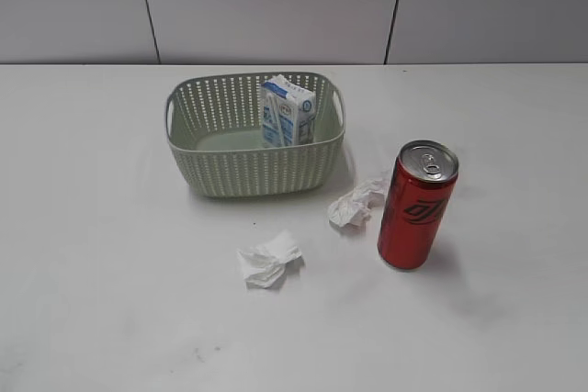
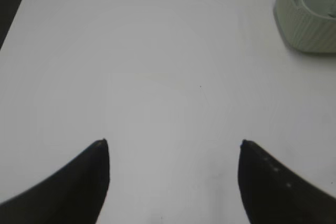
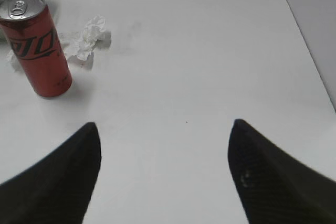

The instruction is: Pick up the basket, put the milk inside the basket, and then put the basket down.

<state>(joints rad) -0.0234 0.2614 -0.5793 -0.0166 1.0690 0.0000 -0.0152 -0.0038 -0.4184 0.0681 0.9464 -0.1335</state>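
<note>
The pale green basket (image 1: 255,172) stands on the white table in the exterior view. The white-and-blue milk carton (image 1: 288,112) stands upright inside it, at its back right. The basket's corner also shows in the left wrist view (image 2: 307,22) at the top right. My left gripper (image 2: 173,142) is open and empty over bare table, well left of the basket. My right gripper (image 3: 164,124) is open and empty over bare table, right of the red can. Neither gripper shows in the exterior view.
A tall red soda can (image 1: 417,206) stands right of the basket, also in the right wrist view (image 3: 35,45). Two crumpled white tissues lie in front of the basket, one (image 1: 269,261) left and one (image 1: 356,203) next to the can. A grey wall runs behind the table.
</note>
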